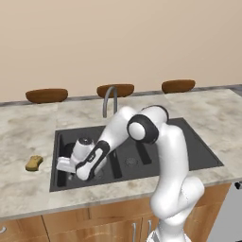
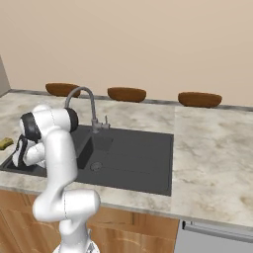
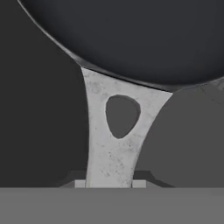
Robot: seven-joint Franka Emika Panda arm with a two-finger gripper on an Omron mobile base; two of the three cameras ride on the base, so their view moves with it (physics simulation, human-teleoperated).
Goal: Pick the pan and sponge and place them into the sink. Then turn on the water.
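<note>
Pan [image 3: 131, 39] lies straight ahead of the hand, black round body at the far end, its pale speckled handle [image 3: 114, 131] with a teardrop hole running back between the finger tips; gripper [image 3: 109, 183] pinched on that handle, down in the sink's [image 1: 189, 146] larger basin. Sponge [image 1: 34, 163] sits on the marble counter [image 1: 28, 189] just outside the sink rim, off beyond the hand on the side away from the gooseneck faucet [image 1: 108, 100]. Three brown stool backs stand behind the counter's back edge, well apart from the hand.
</note>
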